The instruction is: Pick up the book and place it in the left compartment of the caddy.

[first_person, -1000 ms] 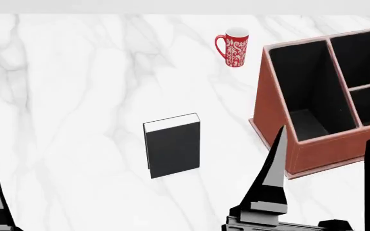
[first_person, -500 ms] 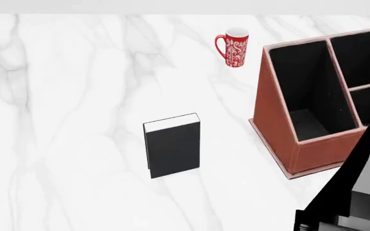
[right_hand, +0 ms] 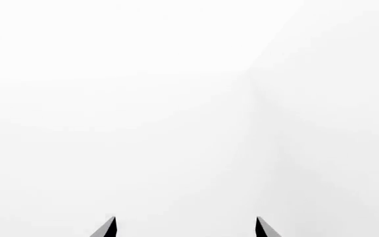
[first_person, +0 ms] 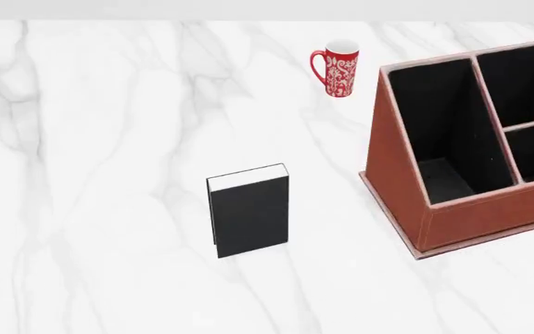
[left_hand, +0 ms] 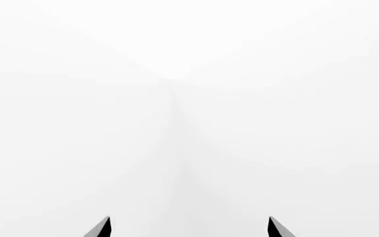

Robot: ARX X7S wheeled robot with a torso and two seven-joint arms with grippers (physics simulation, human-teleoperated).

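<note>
The black book (first_person: 248,212) with white page edges stands upright on the white marble table (first_person: 91,174), near the middle of the head view. The reddish-brown caddy (first_person: 392,174) stands to its right; its left compartment (first_person: 439,139) is the long black-lined bay nearest the book. Neither gripper shows in the head view, apart from a small dark scrap at the bottom right corner. In the left wrist view the left gripper (left_hand: 189,227) is open and empty, facing blank white. In the right wrist view the right gripper (right_hand: 185,227) is open and empty, also facing blank white.
A red patterned mug (first_person: 338,68) stands at the back, left of the caddy's far corner. The caddy's shorter bays (first_person: 527,118) lie on its right side, partly cut by the view's edge. The table's far edge runs along the top.
Both arms have dropped out of the head view: the left fingertip went first, then the right gripper slid down and right off the bottom edge. Book, caddy and mug have not moved.
</note>
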